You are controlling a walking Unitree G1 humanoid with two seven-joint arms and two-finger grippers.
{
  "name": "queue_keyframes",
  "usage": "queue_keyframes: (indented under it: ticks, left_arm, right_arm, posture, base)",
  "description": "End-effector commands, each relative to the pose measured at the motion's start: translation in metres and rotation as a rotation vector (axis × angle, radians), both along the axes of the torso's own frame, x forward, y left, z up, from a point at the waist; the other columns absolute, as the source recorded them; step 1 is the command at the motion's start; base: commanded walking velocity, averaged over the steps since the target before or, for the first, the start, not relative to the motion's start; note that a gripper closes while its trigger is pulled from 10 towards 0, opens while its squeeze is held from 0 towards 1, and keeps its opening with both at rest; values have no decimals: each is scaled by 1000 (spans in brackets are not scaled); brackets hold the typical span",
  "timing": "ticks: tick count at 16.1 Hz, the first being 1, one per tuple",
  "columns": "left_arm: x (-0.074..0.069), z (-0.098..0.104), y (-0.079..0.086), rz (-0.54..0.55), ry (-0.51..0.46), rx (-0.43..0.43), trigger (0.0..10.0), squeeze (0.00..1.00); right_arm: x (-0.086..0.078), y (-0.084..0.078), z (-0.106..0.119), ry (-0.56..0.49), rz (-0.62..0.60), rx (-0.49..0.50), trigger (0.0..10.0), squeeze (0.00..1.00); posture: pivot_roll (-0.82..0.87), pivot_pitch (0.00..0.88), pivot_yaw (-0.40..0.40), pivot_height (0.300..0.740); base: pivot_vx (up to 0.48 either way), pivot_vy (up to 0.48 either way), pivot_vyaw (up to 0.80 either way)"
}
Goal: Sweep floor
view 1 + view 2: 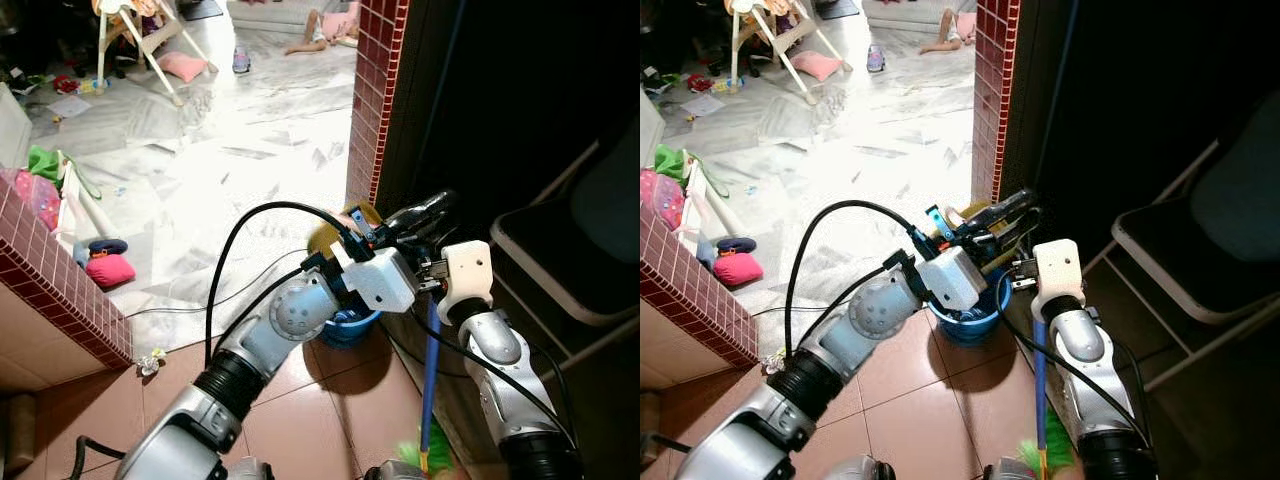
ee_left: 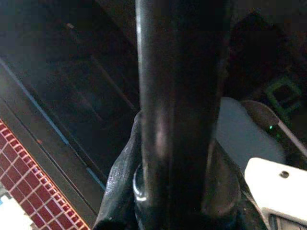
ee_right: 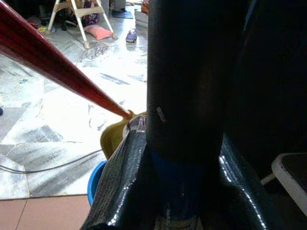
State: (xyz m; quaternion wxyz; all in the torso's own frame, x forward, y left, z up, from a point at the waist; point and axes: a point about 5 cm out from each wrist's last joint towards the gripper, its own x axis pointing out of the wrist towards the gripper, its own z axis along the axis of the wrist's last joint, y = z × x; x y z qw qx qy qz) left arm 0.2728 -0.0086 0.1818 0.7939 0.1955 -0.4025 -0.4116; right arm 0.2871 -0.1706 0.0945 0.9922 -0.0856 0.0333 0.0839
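Both pincers, left pincer [image 1: 425,222] and right pincer [image 1: 432,275], gripped the blue broom handle [image 1: 430,385] beside the brick doorway pillar [image 1: 375,100], seemingly readying a sweep toward the littered floor [image 1: 230,150].

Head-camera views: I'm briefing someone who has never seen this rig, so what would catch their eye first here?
First, the two silver arms meeting in mid-frame, where the right gripper is at the blue broom handle by the red-tiled pillar. Just behind them a blue bucket stands on the terracotta tiles. Beyond lies a bright marble floor strewn with clutter, including a pink cushion on the left.
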Motion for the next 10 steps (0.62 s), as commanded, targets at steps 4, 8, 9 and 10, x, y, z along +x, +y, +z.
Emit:
queue_keyframes:
  ticks: [4,8,9,10]
  left_arm:
    - [8,28,8,31,-107,-46,10000,0]
    - [42,84,52,283,-99,-298,10000,0]
    - [46,96,63,328,-105,-349,10000,0]
    - [49,110,75,370,-142,-377,10000,0]
  right_arm:
    - [5,-2,11,-57,20,-39,10000,0]
    - [4,-3,10,-57,21,-43,10000,0]
    - [4,-3,9,-53,23,-43,10000,0]
    - [6,-2,8,-47,30,-43,10000,0]
  posture:
    - [-130,0,7,740]
    - [-117,0,-5,740]
    - [-113,0,-8,740]
    - [-105,0,-12,740]
  base:
    - [0,0,0]
    - [0,0,0]
    - [0,0,0]
    - [0,0,0]
